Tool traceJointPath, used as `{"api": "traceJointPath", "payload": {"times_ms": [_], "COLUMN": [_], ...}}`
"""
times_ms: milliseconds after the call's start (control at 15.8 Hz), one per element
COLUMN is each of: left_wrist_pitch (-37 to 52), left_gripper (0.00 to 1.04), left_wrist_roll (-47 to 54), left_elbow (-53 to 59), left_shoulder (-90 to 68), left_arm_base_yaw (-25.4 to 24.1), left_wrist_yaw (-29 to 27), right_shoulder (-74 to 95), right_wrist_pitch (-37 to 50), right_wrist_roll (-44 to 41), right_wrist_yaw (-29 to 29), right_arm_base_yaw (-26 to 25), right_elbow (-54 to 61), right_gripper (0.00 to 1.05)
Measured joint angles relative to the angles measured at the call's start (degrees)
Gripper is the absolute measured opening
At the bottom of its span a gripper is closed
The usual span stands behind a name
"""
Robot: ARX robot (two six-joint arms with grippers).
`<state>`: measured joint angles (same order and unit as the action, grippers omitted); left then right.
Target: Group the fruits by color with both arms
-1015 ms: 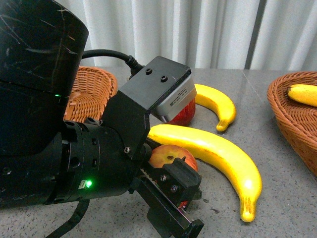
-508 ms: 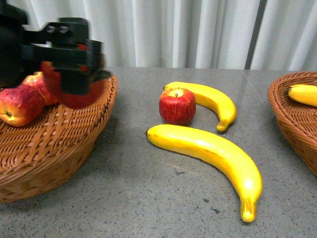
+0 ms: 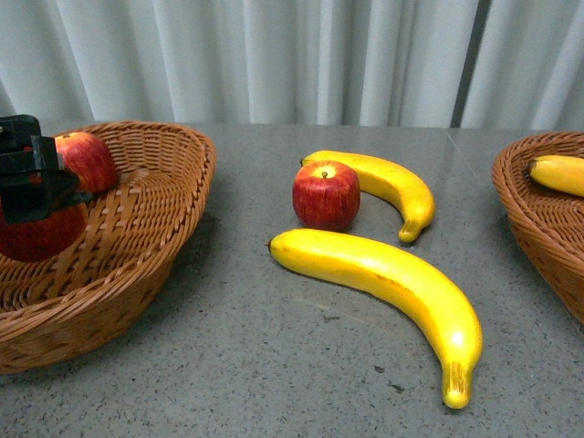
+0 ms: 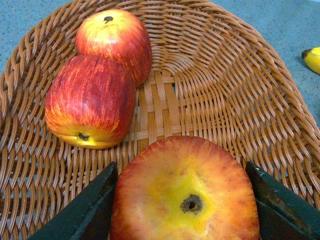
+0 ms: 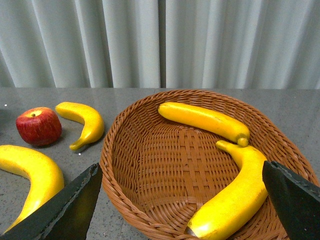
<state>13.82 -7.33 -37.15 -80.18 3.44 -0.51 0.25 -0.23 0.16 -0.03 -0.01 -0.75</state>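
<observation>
My left gripper (image 3: 32, 178) hangs at the far left over the left wicker basket (image 3: 164, 182), shut on a red-and-yellow apple (image 4: 185, 192) whose stem pit faces the wrist camera. Two more apples (image 4: 92, 102) lie in that basket beyond it. On the table a red apple (image 3: 326, 194) stands next to a small banana (image 3: 383, 187), with a long banana (image 3: 392, 283) in front. My right gripper (image 5: 180, 205) is open above the right basket (image 5: 150, 165), which holds two bananas (image 5: 202, 120).
Grey table with white curtains along its far side. The right basket's rim (image 3: 516, 196) shows at the right edge of the front view, with a banana (image 3: 558, 173) inside. A banana tip (image 4: 312, 57) lies outside the left basket.
The left arm, which filled the front view a second ago near the table's middle, has swung left with the apple and now sits over the left basket.
</observation>
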Motion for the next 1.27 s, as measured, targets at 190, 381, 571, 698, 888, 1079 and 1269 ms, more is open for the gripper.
{"api": "traceJointPath", "payload": {"times_ms": [190, 381, 571, 698, 888, 1079, 1269], "left_wrist_pitch": [-2.4, -3.5, -4.0, -2.9, -5.3, -6.6, -6.1], "left_gripper": [1.00, 0.97, 0.98, 0.98, 0.98, 0.98, 0.98], "left_wrist_roll": [0.2, 0.6, 2.9, 4.5, 12.9, 16.6, 18.3], "left_elbow": [0.0, -0.8, -5.7, -9.1, -23.0, -28.7, -33.1], "left_shoulder": [4.3, 7.0, 8.5, 4.4, -16.9, -23.3, -28.2], "left_arm_base_yaw": [1.9, 3.7, 7.0, 9.8, 15.4, 17.1, 18.1], "left_wrist_yaw": [-0.4, -1.3, -3.1, -2.5, 6.7, 9.1, 11.5], "right_shoulder": [0.0, 0.0, 0.0, 0.0, 0.0, 0.0, 0.0], "right_wrist_pitch": [0.0, 0.0, 0.0, 0.0, 0.0, 0.0, 0.0], "right_wrist_roll": [0.0, 0.0, 0.0, 0.0, 0.0, 0.0, 0.0], "right_wrist_yaw": [0.0, 0.0, 0.0, 0.0, 0.0, 0.0, 0.0], "right_arm_base_yaw": [0.0, 0.0, 0.0, 0.0, 0.0, 0.0, 0.0], "right_elbow": [0.0, 0.0, 0.0, 0.0, 0.0, 0.0, 0.0], "right_gripper": [0.98, 0.98, 0.98, 0.98, 0.98, 0.98, 0.98]}}
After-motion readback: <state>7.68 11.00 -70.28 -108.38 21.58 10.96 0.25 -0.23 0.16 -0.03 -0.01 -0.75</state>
